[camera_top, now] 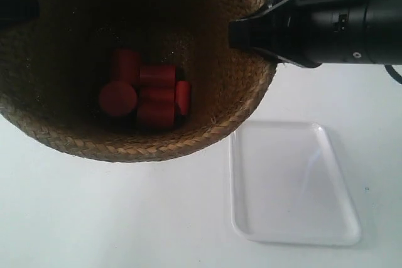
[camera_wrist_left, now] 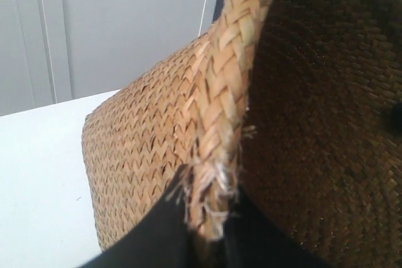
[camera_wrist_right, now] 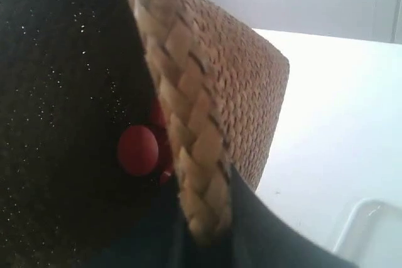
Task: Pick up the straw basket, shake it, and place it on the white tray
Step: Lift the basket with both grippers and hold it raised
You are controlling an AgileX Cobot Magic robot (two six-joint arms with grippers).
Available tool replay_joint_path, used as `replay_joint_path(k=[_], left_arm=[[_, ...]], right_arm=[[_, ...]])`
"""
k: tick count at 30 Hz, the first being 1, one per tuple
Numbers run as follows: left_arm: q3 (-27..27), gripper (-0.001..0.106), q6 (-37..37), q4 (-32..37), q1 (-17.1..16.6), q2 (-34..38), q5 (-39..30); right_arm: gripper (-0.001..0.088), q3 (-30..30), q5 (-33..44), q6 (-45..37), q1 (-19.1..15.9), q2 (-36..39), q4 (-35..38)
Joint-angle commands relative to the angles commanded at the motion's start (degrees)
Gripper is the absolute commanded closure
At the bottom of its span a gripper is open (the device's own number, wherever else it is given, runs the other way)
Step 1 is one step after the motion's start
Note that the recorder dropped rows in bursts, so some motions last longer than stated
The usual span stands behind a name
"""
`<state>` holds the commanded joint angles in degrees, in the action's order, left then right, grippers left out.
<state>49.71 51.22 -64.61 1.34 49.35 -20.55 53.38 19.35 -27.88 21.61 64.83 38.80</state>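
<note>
The straw basket (camera_top: 75, 136) hangs in the air close to the exterior camera, filling that view's upper left. Several red cylinders (camera_top: 147, 92) lie in its bottom. My right gripper (camera_top: 248, 29) is shut on the braided rim (camera_wrist_right: 188, 136) at the exterior view's right, one finger inside and one outside. My left gripper (camera_wrist_left: 207, 218) is shut on the rim (camera_wrist_left: 223, 111) at the opposite side; only a dark part of it (camera_top: 16, 5) shows at the exterior view's left edge. The white tray (camera_top: 292, 183) lies on the table below and to the right of the basket.
The white tabletop (camera_top: 94, 218) spreads under the basket and around the tray. A pale wall or cabinet front (camera_wrist_left: 113, 23) stands behind the table. The tray's corner (camera_wrist_right: 370, 230) shows in the right wrist view.
</note>
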Motion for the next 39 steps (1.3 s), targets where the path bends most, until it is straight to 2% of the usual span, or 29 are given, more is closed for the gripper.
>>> replay_joint_path(k=[6, 9, 12, 15, 17, 20, 22, 24, 27, 28, 30, 31, 33, 34, 35, 38, 39], left_arm=[[0.0, 0.105, 0.13, -0.73, 0.0, -3.88, -2.33], [0.0, 0.105, 2.67, -0.73, 0.0, -5.42, -2.59], [-1.49, 0.105, 6.54, -1.1, 0.0, -3.96, -1.28], [-3.7, 0.105, 6.94, -3.59, 0.0, -1.29, 0.91], [-3.48, 0.105, 7.76, -4.48, 0.0, -1.04, -1.43], [-0.93, 0.105, 8.67, -6.33, 0.0, -4.84, -8.67], [-0.77, 0.105, 11.33, -10.25, 0.0, -7.53, -10.83], [-2.8, 0.105, 17.94, -14.59, 0.0, -7.97, -8.02], [-8.48, 0.105, 30.25, -27.22, 0.0, -2.64, 0.33], [-8.87, 0.105, 33.57, -29.86, 0.0, -0.69, -0.38], [-7.57, 0.105, 33.56, -30.36, 0.0, -0.41, -9.92], [-6.15, 0.105, 33.66, -30.1, 0.0, -1.48, -15.88], [-3.86, 0.105, 33.23, -29.98, 0.0, -3.1, -20.91], [-3.73, 0.105, 33.18, -29.88, 0.0, -3.7, -20.44], [-4.25, 0.105, 33.62, -29.11, 0.0, -3.6, -18.15], [-7.86, 0.105, 33.32, -29.93, 0.0, 1.17, -6.18], [-7.87, 0.105, 31.86, -30.05, 0.0, 2.19, -4.4]], right_arm=[[0.0868, 0.0, 4.94, -0.38, 0.44, -4.14, 0.14], [0.0868, -0.36, 5.4, -0.81, 0.83, -6.71, -0.2], [0.0868, -1.77, -1.03, -3.27, 0.83, -6.71, -0.57], [0.0868, -2.86, -6.66, -3.56, 0.7, -3.86, -1.55], [0.0868, -2.08, -3.76, -3.3, 0.7, -3.89, -1.54], [0.0868, -0.62, 5.1, -2.47, 1.2, -8.82, -0.39], [0.0868, -1.08, 4.78, -1.13, 1.81, -12.7, 0.05], [0.0868, -3.77, -1.47, -1.62, 1.85, -14.34, -0.21], [0.0868, -9.95, -20.1, -1.87, 1.85, -9.85, -0.33], [0.0868, -10.14, -21.14, -1.87, 1.7, -8.55, 0.05], [0.0868, -7.4, -14.44, -1.36, 1.95, -9.73, 0.18], [0.0868, -5.26, -8.36, -1.83, 2.19, -11.55, 0.03], [0.0868, -2.64, -0.02, -1.61, 2.44, -14.35, 0.17], [0.0868, -3.0, 1.15, -1.61, 2.44, -15.76, -0.23], [0.0868, -4.74, -1.26, -1.85, 2.44, -16.06, -1.65], [0.0868, -11.9, -18.51, -1.61, 2.44, -10.93, -2.43], [0.0868, -12.74, -20.48, -1.62, 2.33, -9.09, -2.43]])
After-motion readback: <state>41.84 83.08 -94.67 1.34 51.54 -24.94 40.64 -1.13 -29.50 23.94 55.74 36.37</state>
